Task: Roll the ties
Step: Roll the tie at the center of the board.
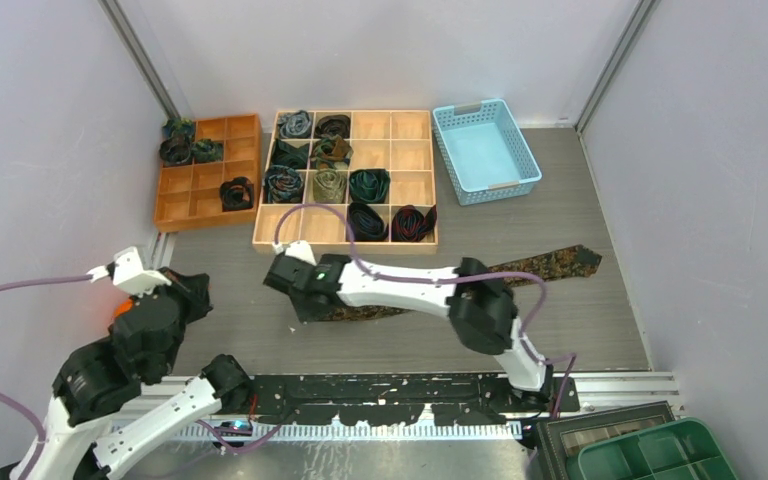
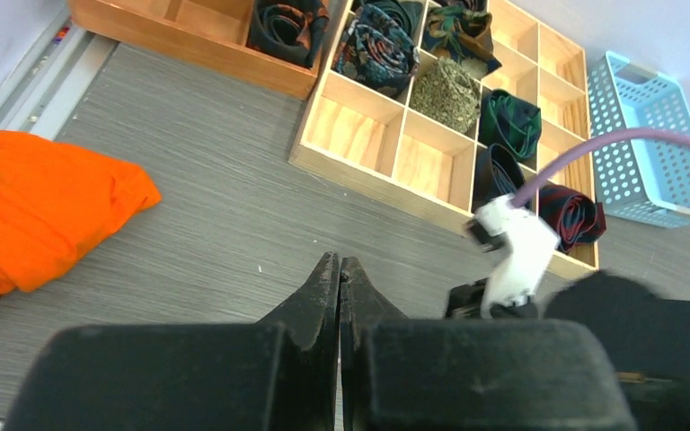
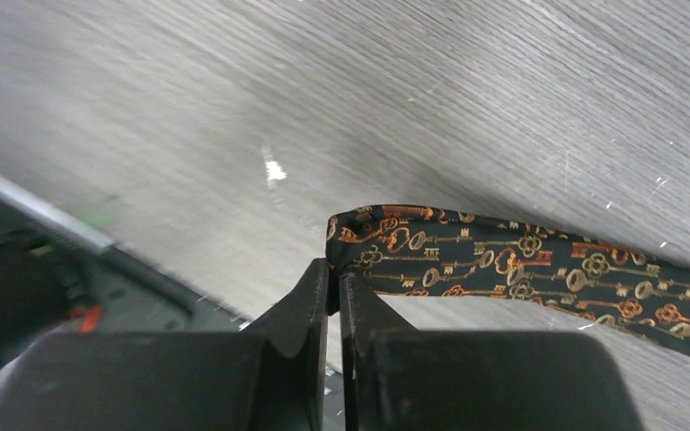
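R gripper: jaws pressed nearly together, nipping the narrow tip of the key-pattern tie. The rest of the strip lies flat on the table, running off to the tool's right. To roll well it prob. needs a firm hold on the tip, w/ fabric kept flat and edges aligned. L gripper: pressed together, empty, well apart from the tie.

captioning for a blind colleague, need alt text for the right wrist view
The right pincer, jaws nearly together, pinches the end of a dark tie printed with gold and orange keys. The tie stretches away to the right across a grey wood-grain table.
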### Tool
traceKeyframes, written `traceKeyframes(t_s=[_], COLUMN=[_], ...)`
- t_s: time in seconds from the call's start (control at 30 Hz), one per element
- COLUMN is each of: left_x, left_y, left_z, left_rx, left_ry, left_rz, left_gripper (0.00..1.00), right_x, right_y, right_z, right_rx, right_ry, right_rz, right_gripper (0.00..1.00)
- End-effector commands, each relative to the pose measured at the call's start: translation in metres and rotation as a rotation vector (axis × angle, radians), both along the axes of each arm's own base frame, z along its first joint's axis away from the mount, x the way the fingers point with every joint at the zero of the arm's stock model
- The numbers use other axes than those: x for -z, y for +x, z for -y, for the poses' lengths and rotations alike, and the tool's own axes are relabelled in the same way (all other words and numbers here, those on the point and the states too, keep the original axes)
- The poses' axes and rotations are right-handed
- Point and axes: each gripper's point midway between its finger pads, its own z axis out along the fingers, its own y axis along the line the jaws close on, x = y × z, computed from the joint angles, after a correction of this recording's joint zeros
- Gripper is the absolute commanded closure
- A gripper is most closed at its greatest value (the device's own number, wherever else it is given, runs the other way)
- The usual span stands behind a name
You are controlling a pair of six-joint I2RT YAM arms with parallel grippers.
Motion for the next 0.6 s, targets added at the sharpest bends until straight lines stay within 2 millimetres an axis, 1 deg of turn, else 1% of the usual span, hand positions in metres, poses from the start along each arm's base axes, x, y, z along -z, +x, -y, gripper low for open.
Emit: traceKeyframes(t_s=[0.0, 0.03, 0.07, 0.1, 0.17, 0.27, 0.4, 0.57], left_x=[-0.007, -0.006, -0.004, -0.002, 0.004, 0.012, 0.027, 0.051], left_y=[0.020, 0.023, 0.027, 0.030, 0.037, 0.048, 0.062, 0.073], left_z=[0.029, 0.036, 0.042, 0.049, 0.066, 0.089, 0.115, 0.140], left_rx=[0.051, 0.064, 0.078, 0.096, 0.137, 0.195, 0.250, 0.295], left_ry=[-0.014, -0.013, -0.013, -0.015, -0.011, -0.004, 0.007, 0.007], left_rz=[0.019, 0.014, 0.008, 0.002, -0.018, -0.024, -0.043, -0.091], left_gripper=[1.00, 1.00, 1.00, 1.00, 1.00, 1.00, 1.00, 1.00], right_x=[-0.090, -0.084, -0.084, -0.087, -0.082, -0.074, -0.060, -0.043], right_y=[0.003, -0.001, -0.001, 0.004, 0.005, 0.013, 0.026, 0.032], right_z=[-0.031, -0.027, -0.023, -0.018, -0.009, 0.009, 0.037, 0.062], right_rx=[0.002, 0.004, 0.012, 0.026, 0.038, 0.077, 0.138, 0.187], right_ry=[0.430, 0.458, 0.490, 0.527, 0.573, 0.640, 0.682, 0.682], right_rz=[-0.084, -0.132, -0.163, -0.180, -0.229, -0.261, -0.294, -0.307], right_gripper=[0.99, 0.99, 0.99, 0.99, 0.99, 0.99, 0.99, 0.99])
